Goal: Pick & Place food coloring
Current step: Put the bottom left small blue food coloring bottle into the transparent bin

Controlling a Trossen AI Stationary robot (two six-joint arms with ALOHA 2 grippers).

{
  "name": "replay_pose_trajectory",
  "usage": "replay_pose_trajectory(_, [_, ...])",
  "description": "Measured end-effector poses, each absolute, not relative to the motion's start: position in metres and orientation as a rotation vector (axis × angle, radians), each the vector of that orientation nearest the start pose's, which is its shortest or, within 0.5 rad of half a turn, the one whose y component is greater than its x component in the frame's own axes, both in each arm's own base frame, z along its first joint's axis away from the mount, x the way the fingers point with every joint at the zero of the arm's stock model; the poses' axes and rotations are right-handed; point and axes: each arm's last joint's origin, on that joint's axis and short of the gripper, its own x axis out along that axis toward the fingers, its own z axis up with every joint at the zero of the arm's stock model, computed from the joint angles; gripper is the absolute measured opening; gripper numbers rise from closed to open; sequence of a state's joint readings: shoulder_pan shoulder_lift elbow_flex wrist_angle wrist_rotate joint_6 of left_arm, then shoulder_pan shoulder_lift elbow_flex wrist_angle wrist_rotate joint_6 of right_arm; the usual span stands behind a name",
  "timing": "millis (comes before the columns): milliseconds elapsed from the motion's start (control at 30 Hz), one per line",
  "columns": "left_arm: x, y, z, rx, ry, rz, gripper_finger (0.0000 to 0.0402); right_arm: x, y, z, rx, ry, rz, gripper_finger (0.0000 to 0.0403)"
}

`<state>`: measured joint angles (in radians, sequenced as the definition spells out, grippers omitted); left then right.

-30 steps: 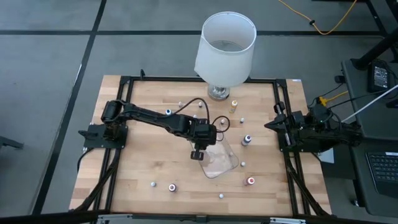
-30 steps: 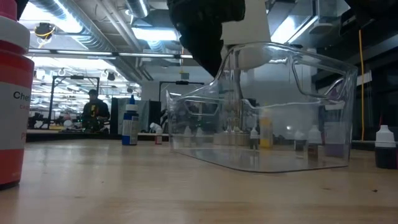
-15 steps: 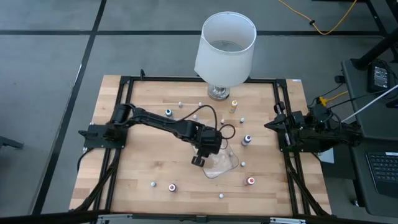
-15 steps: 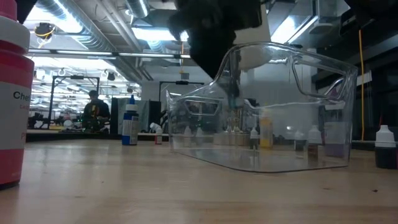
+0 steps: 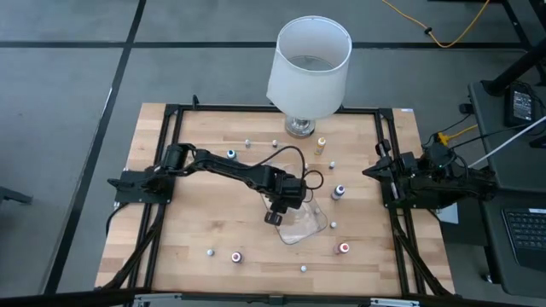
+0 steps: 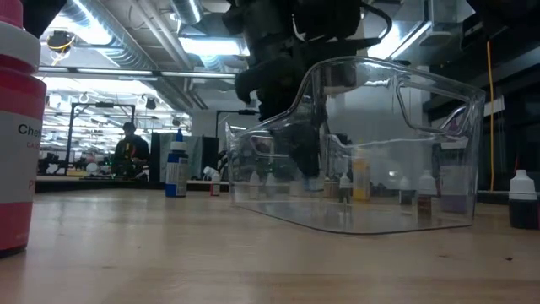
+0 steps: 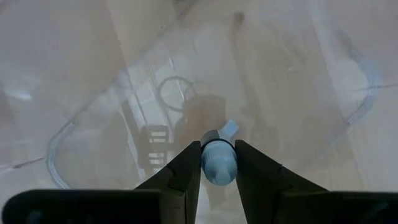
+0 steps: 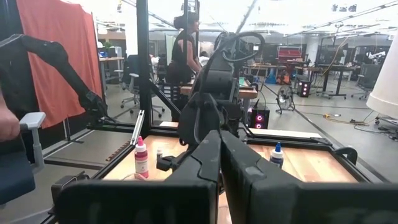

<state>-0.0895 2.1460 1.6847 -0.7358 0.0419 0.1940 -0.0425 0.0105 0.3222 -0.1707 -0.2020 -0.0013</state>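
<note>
My left gripper [image 5: 274, 218] reaches from the table's left into the clear plastic tray [image 5: 305, 223] at the table's middle, shut on a tiny light-blue food coloring bottle [image 7: 219, 167]. In the low view the left gripper [image 6: 309, 173] stands inside the tray's walls [image 6: 439, 127]. Other small bottles stand scattered on the wood: a blue one [image 5: 231, 154], a yellow one [image 5: 321, 144], red ones [image 5: 344, 248] [image 5: 236, 256], and one with a white cap [image 5: 339, 192]. My right gripper [image 8: 219, 155] is shut and parked at the table's right edge [image 5: 381, 173]. My left gripper pinches the light-blue bottle by its sides [image 7: 217, 155] between its two fingers [image 7: 186, 169], coming from above and pointing down. The bottle sits between the fingertips over the tray's floor [image 7: 280, 74]. Whether it touches that floor I cannot tell.
A large white lamp [image 5: 309, 66] stands at the far edge. A big red-and-white bottle [image 6: 17, 127] is close to the low camera on the left, and a dark bottle with a white cap [image 6: 523, 201] is on the right. Tiny white-capped bottles dot the near half [image 5: 303, 268].
My left gripper has moved a little toward the table's right and near edge and has come down into the clear tray, carrying the blue bottle. The left arm has stretched out further. The tray and the other bottles have stayed put.
</note>
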Motion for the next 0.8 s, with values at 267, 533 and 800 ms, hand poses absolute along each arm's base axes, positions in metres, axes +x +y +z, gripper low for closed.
replay_pose_trajectory(267, [0.4440, -0.0354, 0.1768, 0.198, 1.193, -0.200, 0.0088, 0.0665, 0.0030, 0.2494, -0.018, -0.113, 0.160, 0.0016])
replay_pose_trajectory(533, [0.4441, -0.0338, 0.1768, 0.195, 1.194, -0.197, 0.0110, 0.0666, 0.0030, 0.2483, -0.015, -0.102, 0.160, 0.0016])
replay_pose_trajectory(800, [0.4441, -0.0338, 0.1768, 0.189, 1.194, -0.191, 0.0147, 0.0666, 0.0030, 0.2483, -0.016, -0.101, 0.160, 0.0016])
